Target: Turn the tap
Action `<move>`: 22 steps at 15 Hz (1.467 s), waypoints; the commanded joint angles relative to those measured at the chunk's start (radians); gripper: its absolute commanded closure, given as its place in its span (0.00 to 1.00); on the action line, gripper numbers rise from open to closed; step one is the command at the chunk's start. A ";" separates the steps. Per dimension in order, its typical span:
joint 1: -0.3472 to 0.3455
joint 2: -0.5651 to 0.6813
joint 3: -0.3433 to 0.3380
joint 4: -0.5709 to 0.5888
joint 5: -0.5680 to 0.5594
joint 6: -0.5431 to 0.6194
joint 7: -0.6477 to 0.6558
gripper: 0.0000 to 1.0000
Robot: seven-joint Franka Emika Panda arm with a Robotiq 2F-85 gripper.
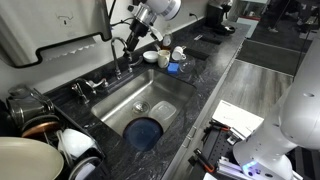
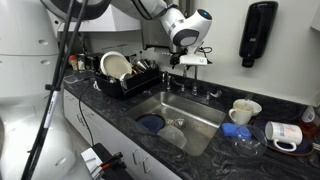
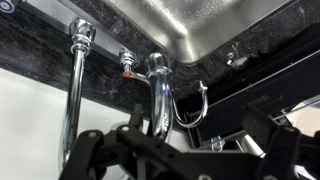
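Wrist view: your gripper [image 3: 172, 142] has its fingers [image 3: 92, 150] spread wide. The tap [image 3: 158, 98] stands outside the gap between them, though contact with either finger cannot be confirmed. Beyond the fingertips lies the steel sink [image 3: 200, 25], a second chrome pipe [image 3: 72, 95] stands outside one finger, and in both exterior views the fingers sit at the tap's arch.

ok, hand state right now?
Hand: open, fingers both to one side of the tap, not clamped on it.
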 commanded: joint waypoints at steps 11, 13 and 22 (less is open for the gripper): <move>0.070 -0.049 0.003 -0.067 -0.197 0.279 0.118 0.00; 0.071 -0.052 -0.003 -0.074 -0.274 0.336 0.159 0.00; -0.012 -0.101 -0.046 0.031 -0.377 -0.001 0.062 0.00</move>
